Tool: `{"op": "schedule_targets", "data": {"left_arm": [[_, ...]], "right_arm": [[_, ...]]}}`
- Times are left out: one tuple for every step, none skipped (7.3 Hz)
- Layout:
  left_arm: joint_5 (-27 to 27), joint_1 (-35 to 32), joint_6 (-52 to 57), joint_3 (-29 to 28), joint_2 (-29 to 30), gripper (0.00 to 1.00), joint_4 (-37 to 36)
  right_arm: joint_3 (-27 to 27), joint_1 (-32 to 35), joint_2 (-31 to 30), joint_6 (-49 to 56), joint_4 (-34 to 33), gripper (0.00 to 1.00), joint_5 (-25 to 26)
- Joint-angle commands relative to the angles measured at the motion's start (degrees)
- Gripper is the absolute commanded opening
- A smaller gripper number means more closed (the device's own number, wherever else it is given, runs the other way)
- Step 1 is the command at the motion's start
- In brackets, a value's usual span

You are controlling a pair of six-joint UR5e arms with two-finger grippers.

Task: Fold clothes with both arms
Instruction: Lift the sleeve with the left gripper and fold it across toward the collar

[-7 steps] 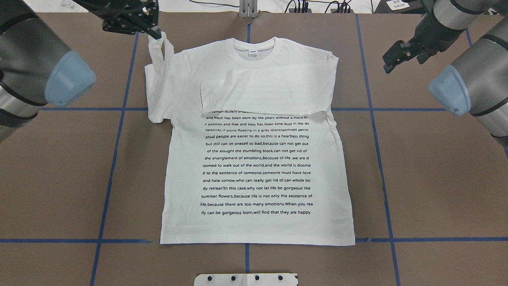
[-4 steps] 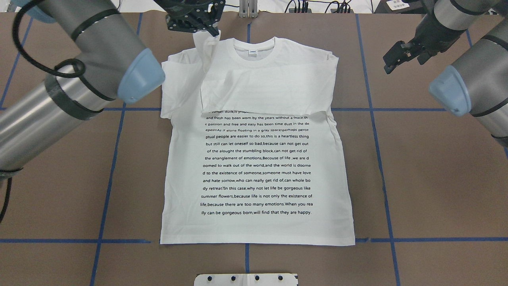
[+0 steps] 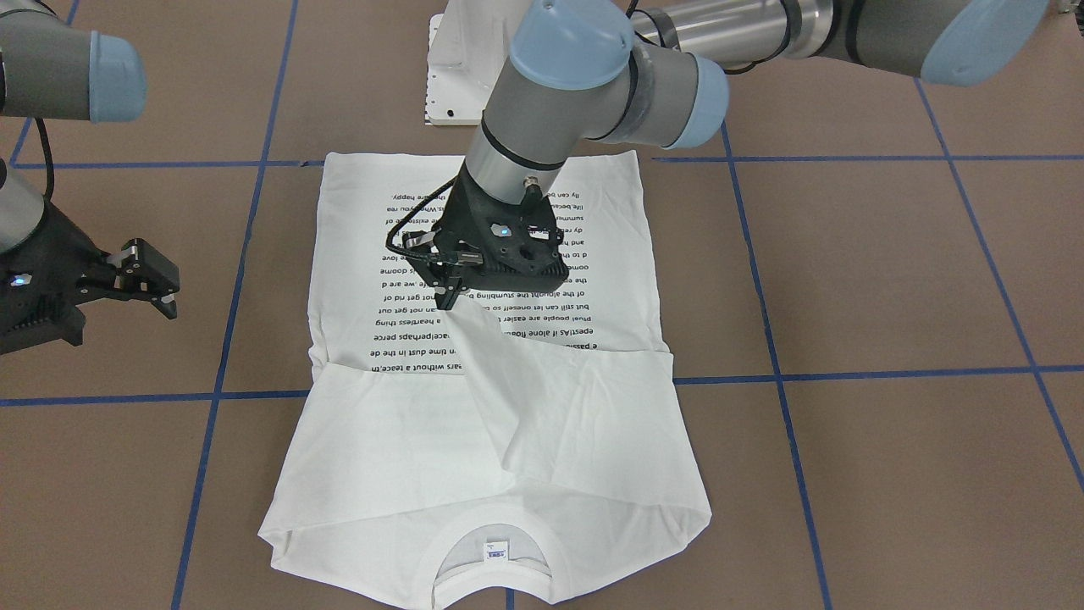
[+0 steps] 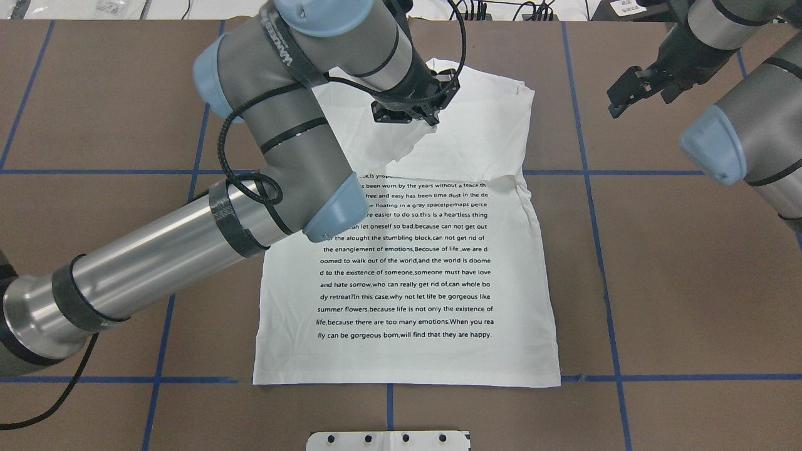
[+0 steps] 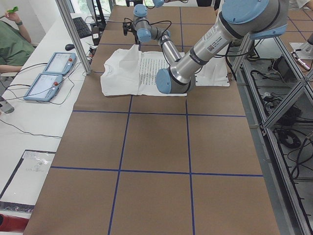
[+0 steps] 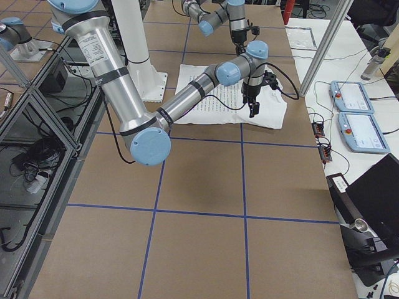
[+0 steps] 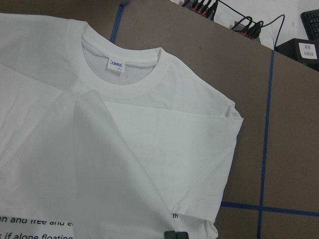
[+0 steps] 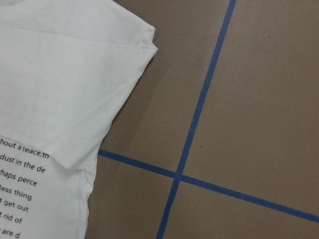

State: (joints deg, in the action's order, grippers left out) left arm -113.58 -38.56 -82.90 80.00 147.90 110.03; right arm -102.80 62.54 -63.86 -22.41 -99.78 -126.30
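Pinching a sleeve (image 3: 525, 398) of the T-shirt (image 3: 381, 440), the left end effector (image 3: 449, 298) hides printed text (image 3: 402, 315); the right end effector (image 3: 165, 296) hangs open over the bench (image 3: 889, 280).

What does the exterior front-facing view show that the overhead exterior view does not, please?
The front-facing view shows the T-shirt collar with its label, and the left claw pinching the raised sleeve. Only the overhead view shows the whole bottom hem; there the left arm hides the collar. Both show the printed text and the right claw over the bare table beside the shirt.
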Motion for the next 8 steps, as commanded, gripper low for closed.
{"op": "schedule_targets", "data": {"left_arm": [[5.1,5.8,-0.3,-4.0,0.3,0.0,5.5],[5.0,6.4,-0.5,-6.0,0.3,0.48,10.8],[5.2,7.6,-3.0,-8.5,0.3,0.99,16.2],[4.9,7.7,-2.7,-8.3,0.1,1.0,15.7],[2.2,7.5,1.3,-7.6,0.0,1.0,11.0],[0.6,5.8,8.1,-2.9,-2.0,1.0,1.4],[0.3,2.8,15.3,4.6,-6.7,1.0,-5.5],[-2.8,-1.1,21.6,11.9,-13.6,1.0,-8.7]], "right_arm": [[0.0,-0.1,0.0,0.0,-0.1,1.0,0.0],[0.1,-0.1,0.0,0.0,-0.1,1.0,0.1],[0.1,-0.1,0.0,0.0,0.0,1.0,0.1],[0.2,-0.1,0.1,-0.3,0.0,1.0,0.1],[0.6,-0.7,0.9,-2.3,0.0,1.0,0.2],[0.7,-2.2,2.4,-5.8,0.0,1.0,0.4],[0.8,-5.0,4.1,-10.3,0.2,1.0,1.0],[2.3,-7.3,7.0,-12.3,0.2,1.0,2.5]]}}
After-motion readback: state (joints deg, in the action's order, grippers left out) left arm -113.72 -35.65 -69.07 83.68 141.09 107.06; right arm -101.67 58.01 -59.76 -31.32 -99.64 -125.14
